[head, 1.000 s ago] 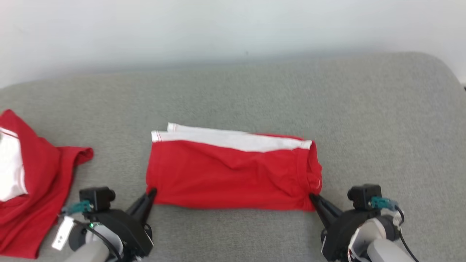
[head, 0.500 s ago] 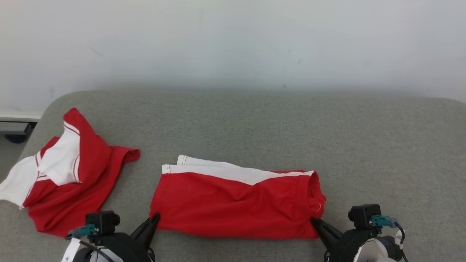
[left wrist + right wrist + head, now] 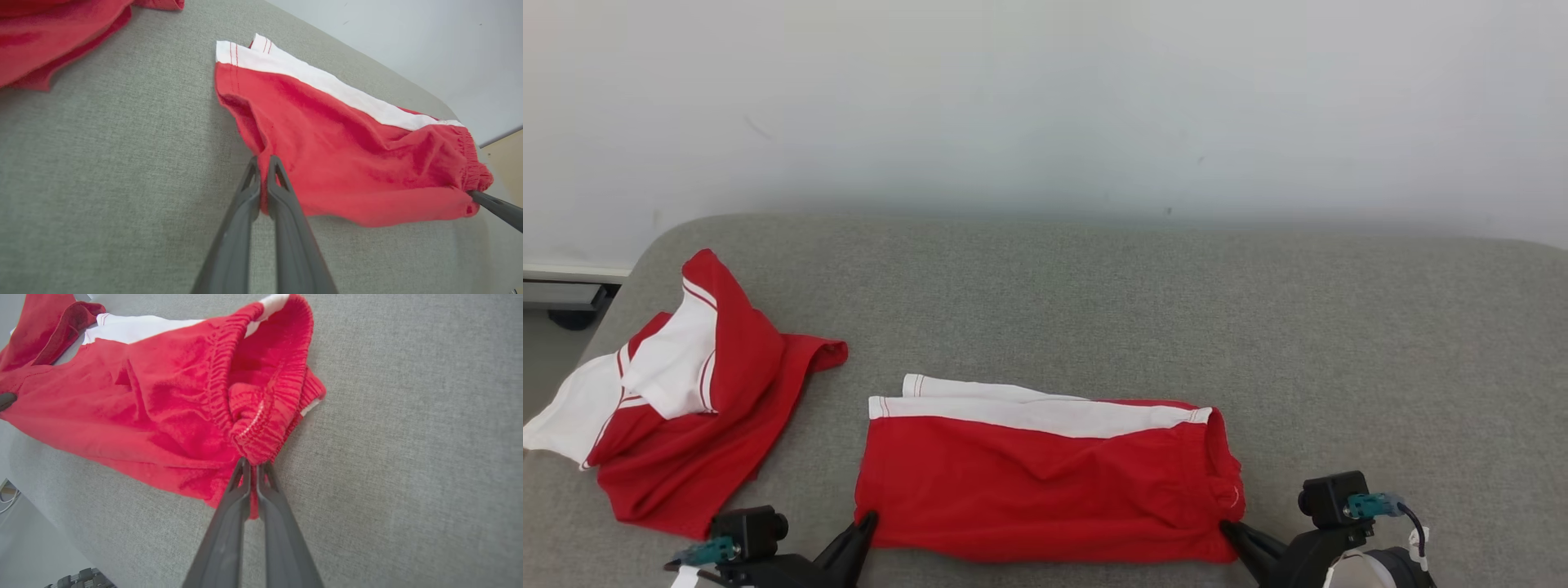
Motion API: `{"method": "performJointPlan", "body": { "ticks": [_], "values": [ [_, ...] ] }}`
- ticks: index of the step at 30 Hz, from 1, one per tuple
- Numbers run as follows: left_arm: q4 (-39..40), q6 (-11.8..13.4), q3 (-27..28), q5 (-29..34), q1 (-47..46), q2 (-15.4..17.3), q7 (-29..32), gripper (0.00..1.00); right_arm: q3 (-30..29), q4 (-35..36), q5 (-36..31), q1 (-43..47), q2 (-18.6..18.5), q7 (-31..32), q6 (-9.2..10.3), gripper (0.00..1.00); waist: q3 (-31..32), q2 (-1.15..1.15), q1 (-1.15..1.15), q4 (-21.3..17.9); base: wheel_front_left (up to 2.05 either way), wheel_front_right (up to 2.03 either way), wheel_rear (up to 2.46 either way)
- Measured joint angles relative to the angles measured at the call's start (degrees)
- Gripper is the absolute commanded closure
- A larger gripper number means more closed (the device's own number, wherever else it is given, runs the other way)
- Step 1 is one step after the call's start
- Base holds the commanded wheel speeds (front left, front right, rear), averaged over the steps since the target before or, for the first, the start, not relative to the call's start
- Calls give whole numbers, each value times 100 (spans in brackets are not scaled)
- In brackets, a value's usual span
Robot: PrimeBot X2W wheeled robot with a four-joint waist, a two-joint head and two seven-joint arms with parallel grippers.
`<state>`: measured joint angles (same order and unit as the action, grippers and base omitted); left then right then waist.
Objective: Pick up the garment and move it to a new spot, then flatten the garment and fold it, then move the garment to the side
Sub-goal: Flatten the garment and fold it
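On my head cam the bottom edge chops both grippers short: left gripper (image 3: 869, 518) at 7 o'clock, right gripper (image 3: 1227, 528) at 5. Left wrist cam crops the other red-and-white garment (image 3: 49, 45) at 11. How much red shorts (image 3: 1045, 490) fabric each one pinches is hidden inside the jaws.

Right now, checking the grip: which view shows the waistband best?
Right wrist view: the waistband is close and clear, pinched by the right gripper. Head and left wrist views show it small at the shorts' end.

Plain room (kind unclear): grey padded surface (image 3: 1094, 286), white wall (image 3: 1045, 98).
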<state>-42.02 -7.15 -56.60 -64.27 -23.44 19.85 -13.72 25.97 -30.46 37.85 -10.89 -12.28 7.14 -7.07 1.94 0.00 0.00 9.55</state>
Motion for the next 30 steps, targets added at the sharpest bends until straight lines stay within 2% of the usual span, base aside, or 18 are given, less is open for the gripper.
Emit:
{"method": "performJointPlan", "body": {
  "ticks": [7,8,9,10,11,12,18,23,26,27,30],
  "values": [
    [-103,0,-36,2,-4,-45,0,100,-10,66,41,23,-56,149,-1,100,-81,0,0,-108,0,0,0],
    [-126,0,-40,2,-4,-52,0,100,-18,82,54,26,-55,148,-1,92,-88,0,0,-116,0,0,0],
    [-149,0,-43,3,-4,-53,0,100,-22,103,63,26,-54,146,-1,10,-92,0,0,-124,0,0,0],
    [-166,7,-40,10,-4,-49,0,75,-36,119,96,26,-51,146,-1,0,-93,0,0,-130,0,0,0],
    [-179,15,-23,13,-5,-42,-1,53,-48,134,105,27,-49,146,0,0,-93,0,0,-136,0,0,0],
    [-191,32,10,12,-8,-33,-1,0,-68,149,141,34,-51,147,0,0,-89,0,0,-142,0,0,0],
    [-131,167,234,10,-2,125,-45,0,-186,617,511,282,-75,149,0,0,-10,0,0,-210,0,0,0],
    [149,323,335,153,130,252,-46,0,-336,1146,698,511,-282,84,0,0,52,0,0,-300,0,0,0],
    [458,542,564,290,166,253,-46,0,-449,1380,690,596,-379,-47,0,0,78,0,0,-323,0,0,0],
    [458,542,564,290,166,253,-46,0,-449,1380,690,596,-379,-47,0,0,78,0,0,-323,0,0,0],
    [773,886,803,550,185,286,-46,0,-548,1540,641,594,-378,-183,80,0,88,0,0,-327,0,0,0]
  ]
}}
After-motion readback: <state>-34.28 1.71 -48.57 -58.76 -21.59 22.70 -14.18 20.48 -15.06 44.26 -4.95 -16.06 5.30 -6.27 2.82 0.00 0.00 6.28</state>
